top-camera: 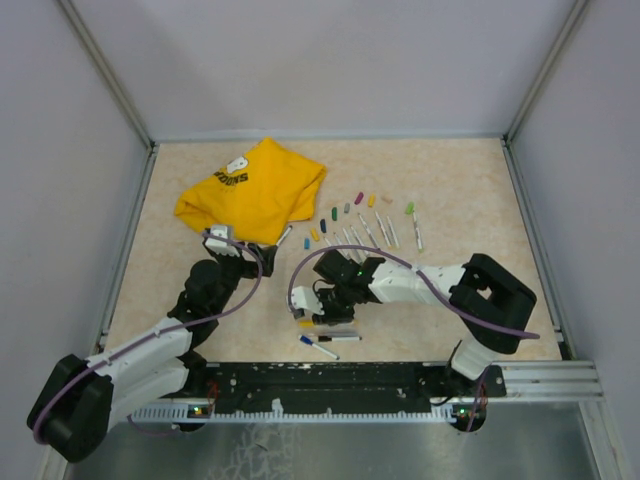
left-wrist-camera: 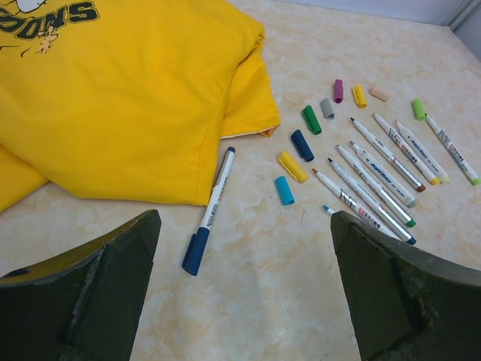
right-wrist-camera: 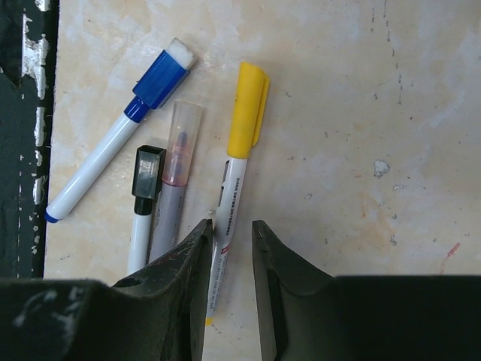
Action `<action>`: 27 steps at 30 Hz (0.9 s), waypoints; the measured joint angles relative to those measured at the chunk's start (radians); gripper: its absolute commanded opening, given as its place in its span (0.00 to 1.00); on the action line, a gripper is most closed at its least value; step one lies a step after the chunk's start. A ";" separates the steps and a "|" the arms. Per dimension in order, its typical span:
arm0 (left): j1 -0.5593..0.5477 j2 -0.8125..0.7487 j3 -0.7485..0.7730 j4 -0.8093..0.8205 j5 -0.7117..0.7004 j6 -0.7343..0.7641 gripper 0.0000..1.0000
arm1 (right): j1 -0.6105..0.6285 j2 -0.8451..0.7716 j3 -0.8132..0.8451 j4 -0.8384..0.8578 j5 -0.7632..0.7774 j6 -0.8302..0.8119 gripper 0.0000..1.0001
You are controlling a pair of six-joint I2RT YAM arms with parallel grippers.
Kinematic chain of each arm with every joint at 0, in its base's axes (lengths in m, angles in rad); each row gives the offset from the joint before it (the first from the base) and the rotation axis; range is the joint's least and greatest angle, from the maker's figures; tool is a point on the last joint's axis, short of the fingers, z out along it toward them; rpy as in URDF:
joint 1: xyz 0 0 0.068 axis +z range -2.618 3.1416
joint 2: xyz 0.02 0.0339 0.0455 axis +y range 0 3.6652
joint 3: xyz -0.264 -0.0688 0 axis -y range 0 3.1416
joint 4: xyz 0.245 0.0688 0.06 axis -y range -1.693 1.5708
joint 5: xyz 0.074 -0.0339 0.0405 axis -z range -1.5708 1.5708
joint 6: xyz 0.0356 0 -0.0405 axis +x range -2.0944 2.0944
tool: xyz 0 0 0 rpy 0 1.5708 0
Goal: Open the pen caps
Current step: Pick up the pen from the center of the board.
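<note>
So that the cap (right-wrist-camera: 246,109) ahead of its jaws can pull free, the right gripper (right-wrist-camera: 229,229) straddles the yellow pen (right-wrist-camera: 231,180) at the barrel, grasp unclear; the left gripper (left-wrist-camera: 246,226) gapes, blue pen (left-wrist-camera: 213,203) on the table ahead of it

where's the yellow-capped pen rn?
Right wrist view: the yellow-capped pen lies on the table, its barrel between the fingers of the right claw, beside the clear-capped grey pen.

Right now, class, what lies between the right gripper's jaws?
The white barrel of the yellow-capped pen, straddled by the right gripper; the right wrist view shows it.
</note>
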 measured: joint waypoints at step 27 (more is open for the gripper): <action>0.000 -0.005 -0.005 0.006 0.000 -0.002 1.00 | -0.025 0.028 0.038 0.050 0.191 0.090 0.17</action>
